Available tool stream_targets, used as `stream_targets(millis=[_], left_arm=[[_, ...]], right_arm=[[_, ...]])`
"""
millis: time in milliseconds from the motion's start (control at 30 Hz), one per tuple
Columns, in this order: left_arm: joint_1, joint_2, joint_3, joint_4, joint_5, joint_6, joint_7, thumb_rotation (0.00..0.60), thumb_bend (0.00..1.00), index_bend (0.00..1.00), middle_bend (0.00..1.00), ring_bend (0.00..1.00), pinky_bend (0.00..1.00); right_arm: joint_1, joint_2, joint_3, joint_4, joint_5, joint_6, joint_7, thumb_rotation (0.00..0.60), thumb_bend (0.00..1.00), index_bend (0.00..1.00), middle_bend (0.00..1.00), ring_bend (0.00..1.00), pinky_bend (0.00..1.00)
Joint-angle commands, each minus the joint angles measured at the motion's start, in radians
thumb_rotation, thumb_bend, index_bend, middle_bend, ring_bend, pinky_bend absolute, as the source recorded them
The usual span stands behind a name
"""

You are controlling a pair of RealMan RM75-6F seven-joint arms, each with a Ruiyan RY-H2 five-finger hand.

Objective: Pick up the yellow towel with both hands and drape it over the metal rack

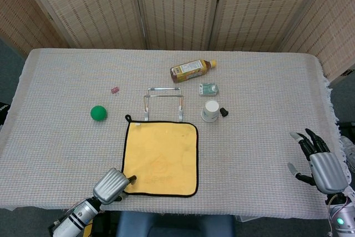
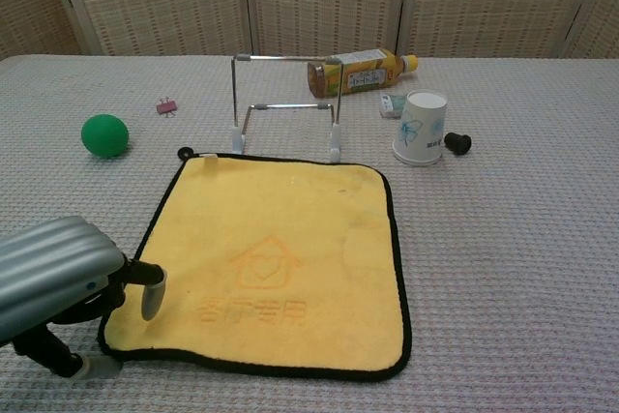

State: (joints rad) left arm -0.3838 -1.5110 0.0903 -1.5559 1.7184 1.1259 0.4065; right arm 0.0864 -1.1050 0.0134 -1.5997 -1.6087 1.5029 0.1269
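Your left hand [image 2: 58, 282] sits at the near left corner of the yellow towel [image 2: 276, 258], its ribbed silver back turned up and toward the chest camera; one dark finger with a pale tip reaches out over the towel's corner, and another lies low along the black edging, but you cannot tell from either view whether cloth is pinched between them. The towel itself lies flat and square on the table [image 1: 266, 137], bright yellow with a black piped border, a small black hanging loop at its far left corner and a faint house-and-heart emblem with characters pressed into its middle. Just beyond the towel's far edge stands the metal rack [image 2: 286, 108], upright on its white feet, a bare wire frame close to the border. Right of the towel's far right corner a paper cup [image 2: 420, 127] stands mouth down beside a small black cap [image 2: 457, 143]; farther back lies a bottle [image 2: 363, 71] on its side. Left of the towel rests a green ball [image 2: 104, 134], with a pink clip [image 2: 166, 105] behind it. Your right hand [image 1: 320, 166] is well to the right of the towel near the table's edge, palm down, dark fingers spread apart and holding nothing.
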Motion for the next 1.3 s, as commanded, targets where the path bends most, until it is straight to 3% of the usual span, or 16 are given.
stream_targets(millis=[33,400,767,900,1000,1133,1200,1300], left_arm=[[-0.001,-0.003,-0.001,0.001,0.000,0.007,-0.005,0.600,0.24,0.51,0.98,0.83,0.99],[-0.008,-0.008,0.003,0.006,-0.001,0.022,-0.027,0.600,0.43,0.52,0.99,0.83,0.99],[-0.014,-0.026,0.001,0.027,-0.010,0.026,-0.034,0.600,0.48,0.58,1.00,0.84,0.99],[-0.013,-0.027,0.003,0.027,-0.010,0.033,-0.026,0.600,0.48,0.59,1.00,0.84,0.99],[-0.011,-0.024,0.006,0.023,-0.012,0.036,-0.021,0.600,0.48,0.59,1.00,0.84,0.99],[-0.010,-0.021,0.009,0.019,-0.013,0.040,-0.020,0.600,0.48,0.59,1.00,0.84,0.99],[-0.010,-0.020,0.010,0.018,-0.011,0.045,-0.022,0.600,0.48,0.59,1.00,0.84,0.99],[-0.009,-0.021,0.011,0.021,-0.007,0.052,-0.025,0.600,0.48,0.59,1.00,0.84,0.99]], right_arm=[[-0.001,0.000,0.000,0.002,0.001,0.000,0.002,0.600,0.31,0.09,0.16,0.08,0.12],[0.005,-0.004,-0.002,0.011,-0.004,-0.009,0.008,0.600,0.31,0.09,0.16,0.08,0.12],[0.017,-0.009,-0.011,0.009,-0.039,-0.014,0.006,0.600,0.31,0.09,0.18,0.10,0.12],[0.058,-0.024,-0.022,-0.003,-0.102,-0.047,-0.009,0.600,0.31,0.09,0.21,0.12,0.13],[0.097,-0.043,-0.025,-0.016,-0.151,-0.078,-0.027,0.600,0.31,0.10,0.25,0.18,0.18],[0.156,-0.073,-0.030,-0.036,-0.218,-0.128,-0.054,0.600,0.31,0.15,0.36,0.34,0.29],[0.192,-0.088,-0.035,-0.049,-0.254,-0.165,-0.074,0.600,0.31,0.18,0.44,0.43,0.38],[0.242,-0.112,-0.040,-0.065,-0.297,-0.220,-0.105,0.600,0.31,0.24,0.59,0.60,0.61]])
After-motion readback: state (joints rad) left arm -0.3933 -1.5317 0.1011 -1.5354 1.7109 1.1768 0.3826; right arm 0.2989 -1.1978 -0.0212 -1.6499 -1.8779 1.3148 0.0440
